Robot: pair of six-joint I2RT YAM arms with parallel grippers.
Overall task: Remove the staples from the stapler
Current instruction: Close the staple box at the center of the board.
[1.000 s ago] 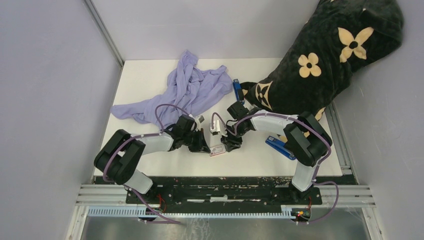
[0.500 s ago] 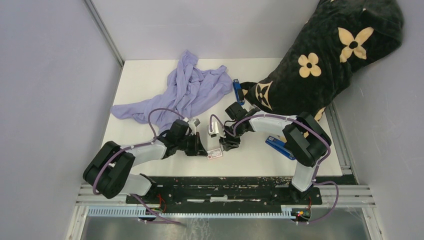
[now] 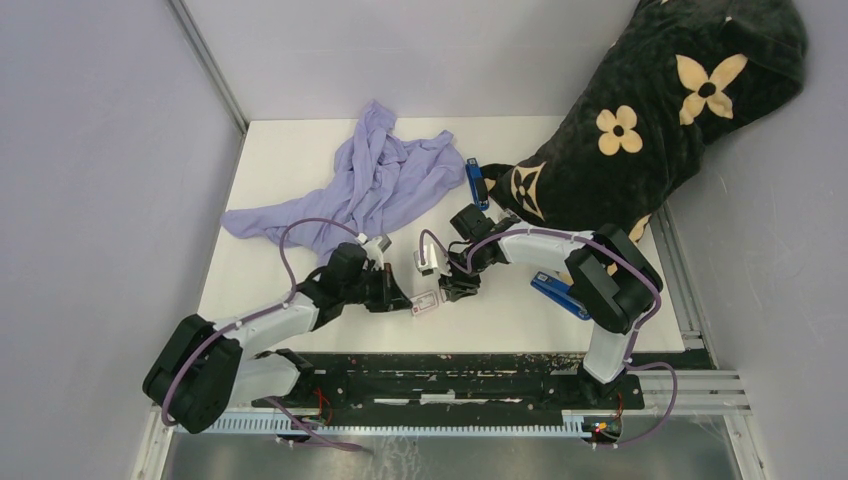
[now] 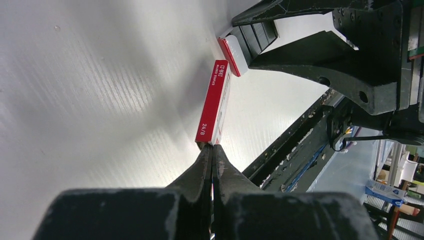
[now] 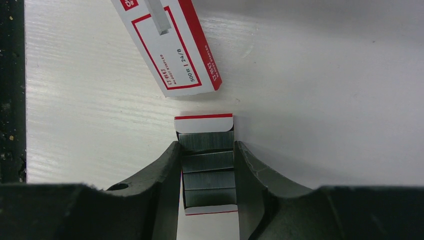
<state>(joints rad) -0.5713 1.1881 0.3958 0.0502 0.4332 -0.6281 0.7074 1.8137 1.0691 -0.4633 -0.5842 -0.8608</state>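
Several silver-grey strips of staples (image 5: 208, 161) lie side by side in a small white, red-edged tray (image 5: 204, 124). My right gripper (image 5: 206, 146) is shut on that tray's two long sides, on the table near the centre (image 3: 453, 288). The red-and-white box sleeve (image 5: 172, 47) lies just beyond it. My left gripper (image 4: 212, 147) is shut, with its tips against the sleeve's (image 4: 214, 102) near end and its edge pinched between them. One blue stapler (image 3: 476, 182) lies by the purple cloth. Another blue stapler (image 3: 556, 294) lies under my right arm.
A crumpled purple cloth (image 3: 365, 190) covers the back left of the table. A big black plush cover with cream flowers (image 3: 650, 110) fills the back right. A black rail (image 3: 450, 365) runs along the near table edge, close to the sleeve.
My left arm has lifted its gripper a little. The sleeve has moved a little left, away from the tray. The right gripper has hardly moved.
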